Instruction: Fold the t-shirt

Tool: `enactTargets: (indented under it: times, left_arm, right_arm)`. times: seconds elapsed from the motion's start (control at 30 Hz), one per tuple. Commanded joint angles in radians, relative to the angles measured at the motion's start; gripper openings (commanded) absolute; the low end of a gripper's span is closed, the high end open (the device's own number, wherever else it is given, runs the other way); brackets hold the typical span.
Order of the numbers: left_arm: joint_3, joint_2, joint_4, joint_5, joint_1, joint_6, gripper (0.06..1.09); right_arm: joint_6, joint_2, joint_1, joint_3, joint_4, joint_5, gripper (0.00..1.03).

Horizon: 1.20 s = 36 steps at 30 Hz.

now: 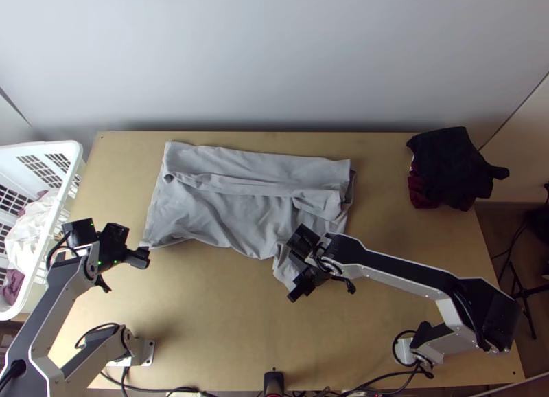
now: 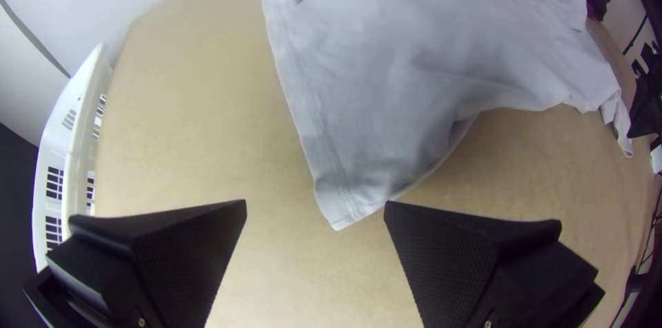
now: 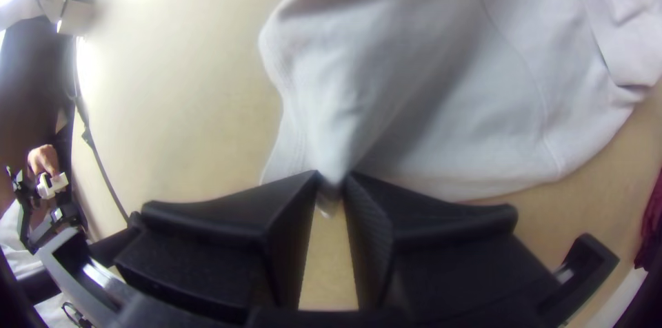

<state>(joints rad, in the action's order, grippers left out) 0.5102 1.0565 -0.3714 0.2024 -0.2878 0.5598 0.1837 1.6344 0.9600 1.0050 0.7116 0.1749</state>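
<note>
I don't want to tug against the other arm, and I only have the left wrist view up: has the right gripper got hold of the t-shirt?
Observer: Yes. In the right wrist view, the right gripper has a bit of the t-shirt pinched between its fingertips.

Operator: Understood. I only get the outer wall of the basket. Anything in it?

Observer: Yes, the top view shows white cloth inside.

Operator: And the dark heap at my view's edge, just one colour?

Observer: No, from above there is dark red cloth under the black cloth.
</note>
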Motion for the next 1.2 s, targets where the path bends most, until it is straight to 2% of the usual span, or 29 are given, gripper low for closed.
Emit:
enactTargets:
  times: [0.0,0.53,0.6,0.67,0.73,0.77,1.03,1.07,1.13,1.17]
  left_arm:
    - [0.014,0.026,-0.021,0.009,0.058,-0.031,1.03]
    - [0.050,0.117,-0.018,0.009,0.114,-0.107,1.03]
    - [0.054,0.117,-0.020,0.009,0.116,-0.126,0.94]
    - [0.056,0.122,-0.003,0.009,0.121,-0.153,0.75]
    - [0.054,0.154,0.037,0.009,0.122,-0.193,0.50]
    - [0.057,0.178,0.042,0.009,0.122,-0.196,0.45]
    - [0.050,0.220,0.032,0.008,0.122,-0.152,0.44]
    - [0.048,0.217,0.032,0.008,0.122,-0.149,0.41]
    - [0.057,0.208,0.037,0.009,0.119,-0.149,0.14]
    - [0.065,0.200,0.032,0.011,0.113,-0.156,0.15]
  right_arm:
    - [0.000,0.005,-0.001,0.004,0.002,-0.003,0.21]
    - [0.002,0.013,-0.017,0.029,0.008,-0.003,0.21]
    - [0.002,0.016,-0.017,0.030,0.008,-0.003,0.21]
    - [0.002,0.019,-0.023,0.032,0.008,-0.005,0.21]
    - [0.002,0.022,-0.027,0.032,0.006,-0.006,0.21]
    - [0.002,0.022,-0.029,0.035,0.006,-0.006,0.21]
    - [0.000,-0.004,-0.043,0.050,0.023,-0.006,0.21]
    - [0.000,-0.007,-0.044,0.052,0.023,-0.008,0.21]
    - [0.000,-0.008,-0.050,0.053,0.023,-0.008,0.21]
    - [0.000,-0.008,-0.052,0.052,0.023,-0.008,0.21]
